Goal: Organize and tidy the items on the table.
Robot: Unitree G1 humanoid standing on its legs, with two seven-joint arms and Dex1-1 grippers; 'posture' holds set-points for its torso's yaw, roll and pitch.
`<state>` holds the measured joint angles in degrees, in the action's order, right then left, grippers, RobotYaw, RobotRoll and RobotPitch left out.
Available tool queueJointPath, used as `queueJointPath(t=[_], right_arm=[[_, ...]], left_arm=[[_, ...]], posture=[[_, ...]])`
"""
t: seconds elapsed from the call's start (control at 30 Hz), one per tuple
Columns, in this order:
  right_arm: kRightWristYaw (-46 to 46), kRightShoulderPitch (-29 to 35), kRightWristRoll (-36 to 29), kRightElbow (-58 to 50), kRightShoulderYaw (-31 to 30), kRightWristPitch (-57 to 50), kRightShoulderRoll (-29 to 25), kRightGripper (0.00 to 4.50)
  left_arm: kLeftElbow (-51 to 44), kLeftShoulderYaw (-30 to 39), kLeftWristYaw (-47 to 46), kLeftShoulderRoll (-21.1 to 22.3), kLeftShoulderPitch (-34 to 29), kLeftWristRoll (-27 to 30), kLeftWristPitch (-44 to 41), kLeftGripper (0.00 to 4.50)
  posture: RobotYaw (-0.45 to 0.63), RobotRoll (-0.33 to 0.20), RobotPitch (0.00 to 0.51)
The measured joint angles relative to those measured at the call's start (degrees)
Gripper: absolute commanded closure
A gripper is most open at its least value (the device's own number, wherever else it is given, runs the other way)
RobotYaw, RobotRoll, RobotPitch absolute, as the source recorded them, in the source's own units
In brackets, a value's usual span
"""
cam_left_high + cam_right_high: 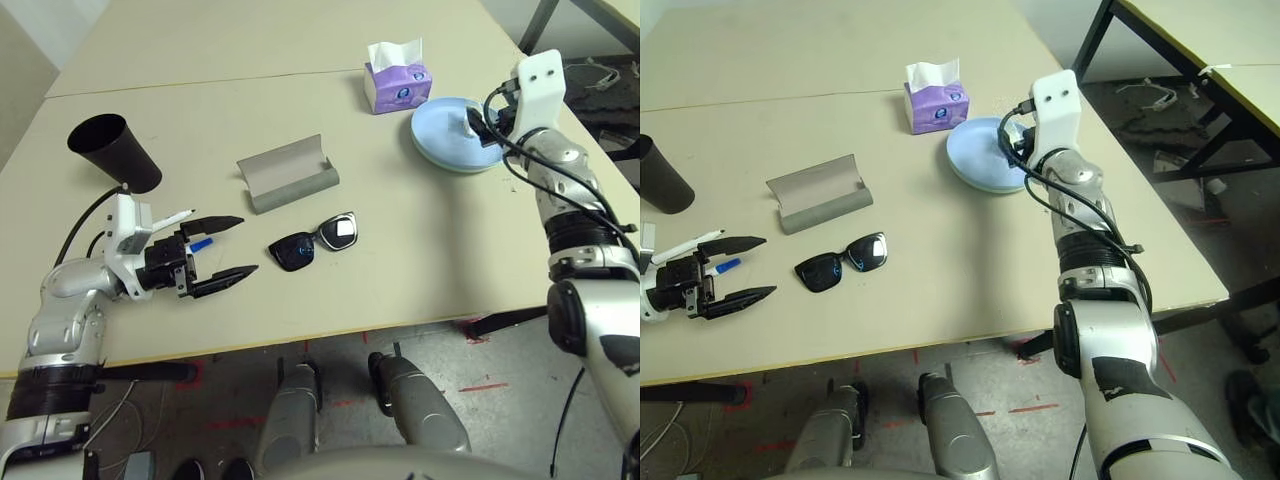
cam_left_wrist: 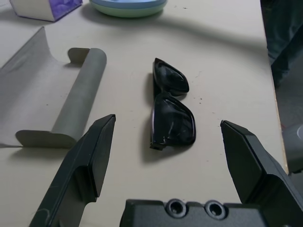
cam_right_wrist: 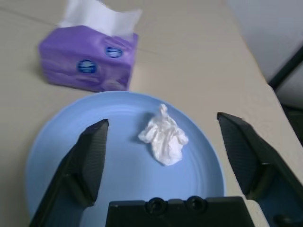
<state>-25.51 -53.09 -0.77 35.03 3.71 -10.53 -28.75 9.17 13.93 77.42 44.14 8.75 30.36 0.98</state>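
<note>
Items (image 1: 298,188) for tidying lay spread across a pale beige table (image 1: 380,280). In the left eye view, a black cup (image 1: 125,160) stood toward the robot's left, and two white marker pens (image 1: 173,219) lay near it, partly behind the left gripper (image 1: 250,243). That gripper's black fingers were spread wide, released. A grey glasses case (image 1: 290,180) lay open near the middle, with black sunglasses (image 1: 313,243) just beside it.

The right eye view gave a clearer look at the pens, one showing its blue cap (image 1: 727,267). The silver right arm (image 1: 1110,310) reached to a blue plate (image 1: 980,155) stacked on a green one (image 1: 990,188), beside a purple tissue pack (image 1: 937,106).

The left wrist view brought out the sunglasses' dark lenses and the case's curled edge, both resting on the table.

The right wrist view revealed a crumpled white tissue (image 3: 164,137) lying on the blue plate. The right gripper (image 3: 163,118) was released too, its fingers wide apart, grasping nothing.
</note>
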Motion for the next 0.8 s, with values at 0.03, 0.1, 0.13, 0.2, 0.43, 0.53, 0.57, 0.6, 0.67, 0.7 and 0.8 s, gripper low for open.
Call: queueJointPath(t=[0.03, 0.1, 0.13, 0.2, 0.43, 0.53, 0.57, 0.6, 0.67, 0.7, 0.8], right_arm=[[-3.2, 2.5, -1.7, -4.6, 0.0, -2.8, -1.0, 0.03], [-9.4, 7.1, -5.1, -12.8, -0.4, -8.6, -2.7, 0.03], [-14.0, 10.7, -7.3, -18.8, -1.6, -12.3, -4.7, 0.03], [-21.3, 16.3, -10.2, -28.1, -4.4, -17.1, -8.5, 0.03], [-31.7, 14.8, -14.9, -49.9, -13.4, -31.4, -14.7, 0.03], [-34.4, 8.1, -14.7, -53.9, -18.8, -36.3, -16.1, 0.03], [-35.8, 6.4, -14.7, -55.1, -20.9, -38.0, -16.6, 0.03], [-36.6, 4.5, -14.8, -55.3, -22.7, -40.0, -16.5, 0.03], [-37.2, -1.0, -14.6, -55.2, -26.8, -44.7, -14.9, 0.03], [-36.9, -3.4, -14.5, -55.2, -27.8, -46.3, -13.3, 0.03], [-35.2, -8.6, -14.4, -55.2, -30.6, -50.2, -7.4, 0.03]], left_arm=[[0.1, -0.1, 0.0, 0.0, 0.1, -0.1, 0.1, 0.0], [0.4, -0.2, 0.0, -0.1, 0.4, -0.1, 0.2, 0.0], [0.7, -0.2, 0.0, -0.1, 0.5, -0.1, 0.3, 0.0], [1.1, -0.2, 0.1, 0.0, 0.5, -0.2, 0.5, 0.0], [1.4, -0.2, 1.7, 0.5, -0.1, -0.4, 0.6, 0.0], [1.4, -0.2, 2.6, 1.2, -0.8, -0.6, 0.7, 0.0], [1.4, -0.1, 2.9, 1.6, -1.3, -0.6, 0.9, 0.0], [1.5, 0.0, 3.1, 1.8, -1.6, -0.7, 1.0, 0.0], [1.5, 0.2, 3.5, 2.1, -2.2, -0.7, 1.2, 0.0], [1.5, 0.3, 3.6, 2.2, -2.3, -0.7, 1.3, 0.0], [1.3, 0.4, 3.6, 2.3, -2.4, -0.7, 1.4, 0.0]], posture=[[-0.18, 0.0, 0.218], [-0.19, 0.0, 0.22], [-0.19, 0.0, 0.22], [-0.19, 0.0, 0.222], [-0.21, 0.0, 0.226], [-0.2, 0.0, 0.224], [-0.19, 0.0, 0.223], [-0.19, 0.0, 0.222], [-0.19, 0.0, 0.219], [-0.18, 0.0, 0.218], [-0.18, 0.0, 0.215]])
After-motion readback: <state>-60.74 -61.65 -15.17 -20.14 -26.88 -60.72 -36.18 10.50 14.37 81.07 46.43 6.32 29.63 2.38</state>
